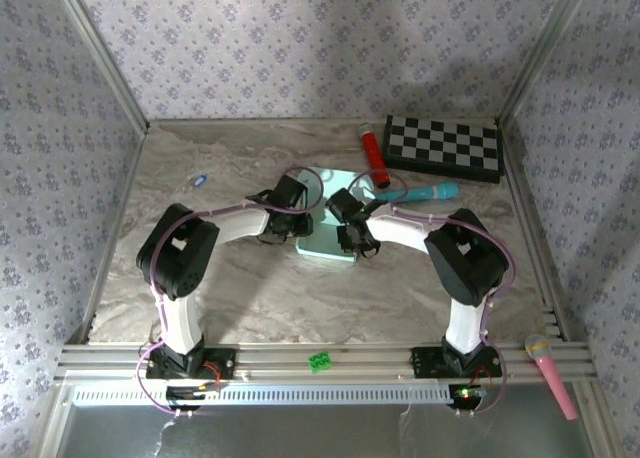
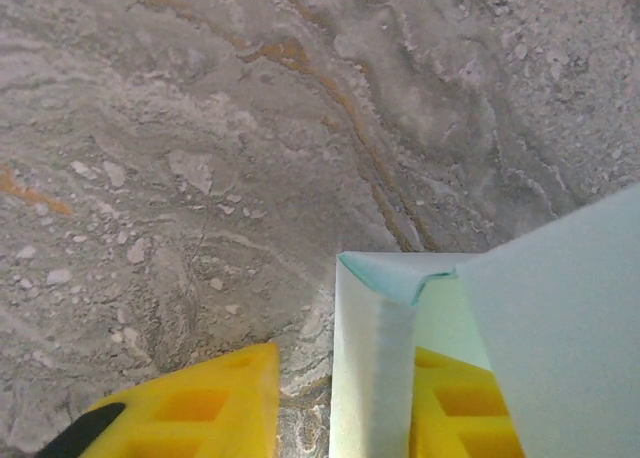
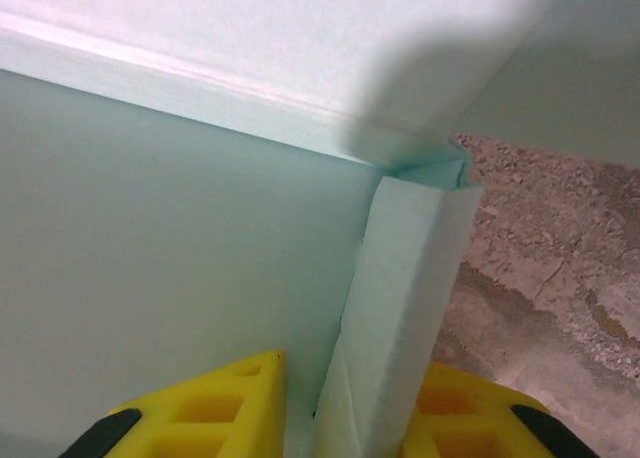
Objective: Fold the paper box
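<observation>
- The left gripper [image 2: 340, 403] stood at the left edge of the paper box [image 1: 322, 246], fingers apart, one on each side of an upright card wall.
- The box lay at mid-table between both grippers, partly folded.
- The right gripper [image 3: 350, 418] had its fingers apart around the right wall, with a narrow gap on one side.
</observation>
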Controlling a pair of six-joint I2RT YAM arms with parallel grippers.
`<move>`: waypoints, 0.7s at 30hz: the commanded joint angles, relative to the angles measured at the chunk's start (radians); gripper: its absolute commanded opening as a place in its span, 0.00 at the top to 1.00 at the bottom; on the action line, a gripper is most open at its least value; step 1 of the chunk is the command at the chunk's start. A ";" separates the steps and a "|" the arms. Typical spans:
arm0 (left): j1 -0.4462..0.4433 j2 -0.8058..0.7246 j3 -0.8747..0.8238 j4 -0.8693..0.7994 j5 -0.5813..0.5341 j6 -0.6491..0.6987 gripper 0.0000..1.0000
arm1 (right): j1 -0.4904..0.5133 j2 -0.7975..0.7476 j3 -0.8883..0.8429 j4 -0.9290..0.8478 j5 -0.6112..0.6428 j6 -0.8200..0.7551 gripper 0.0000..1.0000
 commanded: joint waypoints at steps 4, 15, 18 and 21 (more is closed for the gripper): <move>-0.001 0.031 0.023 -0.064 -0.018 0.011 0.77 | 0.012 0.043 -0.006 -0.067 0.008 -0.014 0.74; -0.012 0.036 0.048 -0.122 -0.070 0.051 0.90 | 0.011 0.049 -0.005 -0.080 0.010 -0.006 0.74; -0.022 0.041 0.061 -0.149 -0.100 0.066 0.93 | 0.010 0.048 -0.005 -0.084 0.010 -0.004 0.74; -0.030 0.047 0.069 -0.169 -0.132 0.078 0.93 | 0.010 0.046 -0.005 -0.087 0.012 -0.002 0.74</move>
